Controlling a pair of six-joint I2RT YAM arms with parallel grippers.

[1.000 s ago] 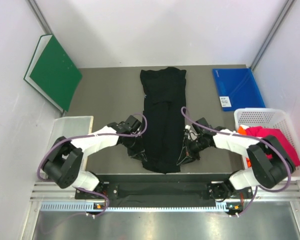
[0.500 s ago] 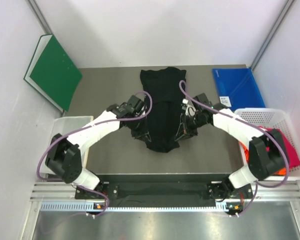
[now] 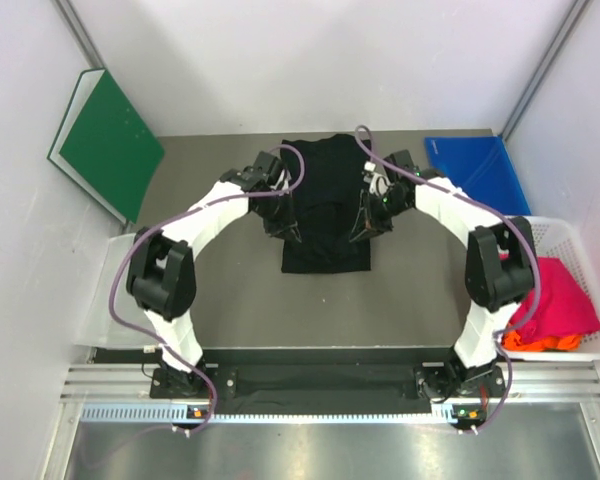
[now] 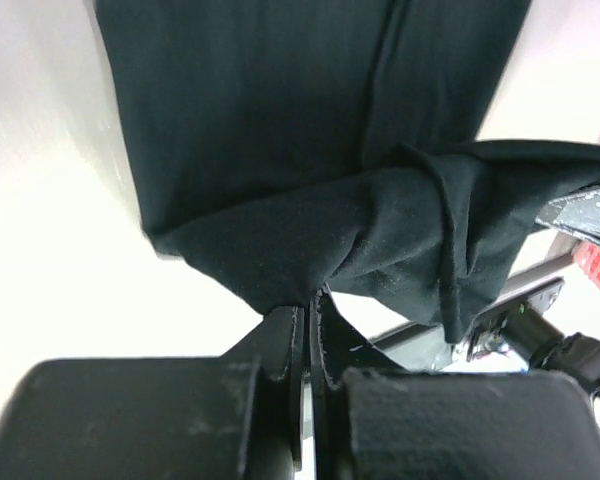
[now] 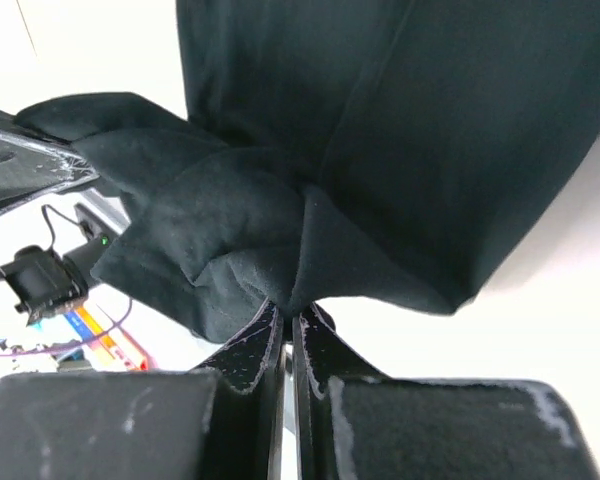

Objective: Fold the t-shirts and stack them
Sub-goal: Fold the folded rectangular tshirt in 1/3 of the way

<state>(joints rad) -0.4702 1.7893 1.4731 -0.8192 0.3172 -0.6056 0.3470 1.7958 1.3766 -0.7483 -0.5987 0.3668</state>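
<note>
The black t-shirt (image 3: 325, 250) lies doubled over, both jaws seemingly pinching its sides.

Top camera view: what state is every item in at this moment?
black t-shirt: half folded, pinched end raised
left gripper: shut on black t-shirt
right gripper: shut on black t-shirt
pink t-shirt: crumpled in the basket
orange t-shirt: crumpled in the basket
green board: propped up, tilted
blue folder: lying flat
</note>
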